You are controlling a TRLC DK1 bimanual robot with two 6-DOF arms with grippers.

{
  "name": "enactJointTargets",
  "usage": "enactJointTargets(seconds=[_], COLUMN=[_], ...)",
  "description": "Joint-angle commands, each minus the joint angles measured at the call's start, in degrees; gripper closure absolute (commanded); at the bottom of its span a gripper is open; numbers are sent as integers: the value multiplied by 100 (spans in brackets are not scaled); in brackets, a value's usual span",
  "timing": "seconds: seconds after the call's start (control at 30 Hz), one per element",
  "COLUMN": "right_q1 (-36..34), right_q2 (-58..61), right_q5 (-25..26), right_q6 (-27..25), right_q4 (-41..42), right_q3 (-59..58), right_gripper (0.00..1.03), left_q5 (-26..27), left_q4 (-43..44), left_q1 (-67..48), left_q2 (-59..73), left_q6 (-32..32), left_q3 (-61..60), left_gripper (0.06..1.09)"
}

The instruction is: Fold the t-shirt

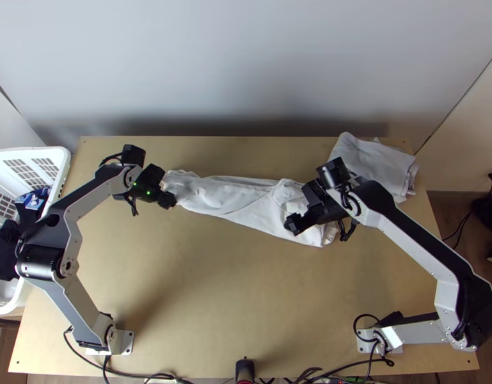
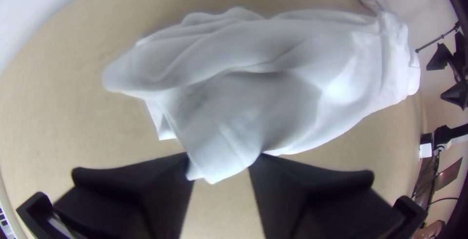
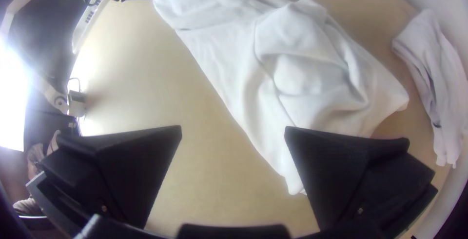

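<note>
The white t-shirt [image 1: 236, 198] lies as a long, loosely folded strip across the table, narrower at its left end and rumpled at its right. At the narrow end my left gripper [image 1: 167, 187] is open. In the left wrist view, a corner of the shirt [image 2: 273, 88] lies between the fingertips of the left gripper [image 2: 219, 163], which stand apart. My right gripper [image 1: 299, 208] is open over the wider right part. From the right wrist view, one finger of the right gripper [image 3: 233, 129] overlaps the edge of the shirt [image 3: 234, 49], the other stands over bare wood.
A stack of folded white cloth [image 1: 370, 163] sits at the table's back right. At the left edge is a white basket [image 1: 61, 168] with dark clothes in it. Bare wood [image 1: 226, 288] stretches between the shirt and the near edge, where cables run.
</note>
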Motion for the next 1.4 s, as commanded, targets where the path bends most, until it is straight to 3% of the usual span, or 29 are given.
enactJointTargets(seconds=[0.0,0.4,0.67,1.03,1.37], right_q1=[25,-36,-229,-265,-247], right_q2=[-23,-129,-278,-410,-366], right_q5=[-28,-37,-28,-28,-37], right_q6=[10,10,10,2,-7], right_q4=[79,88,88,88,88], right_q3=[-126,-126,-188,-223,-65], right_gripper=[5,5,5,5,5], left_q5=[43,43,61,157,526], left_q4=[262,-64,-855,-1118,-2155], left_q1=[69,245,245,192,139], left_q2=[-237,-887,-1133,-2759,-4025], left_q6=[218,1158,1791,2107,2670], left_q3=[-176,-589,-572,-1978,-2708], left_gripper=[105,105,105,105,105])
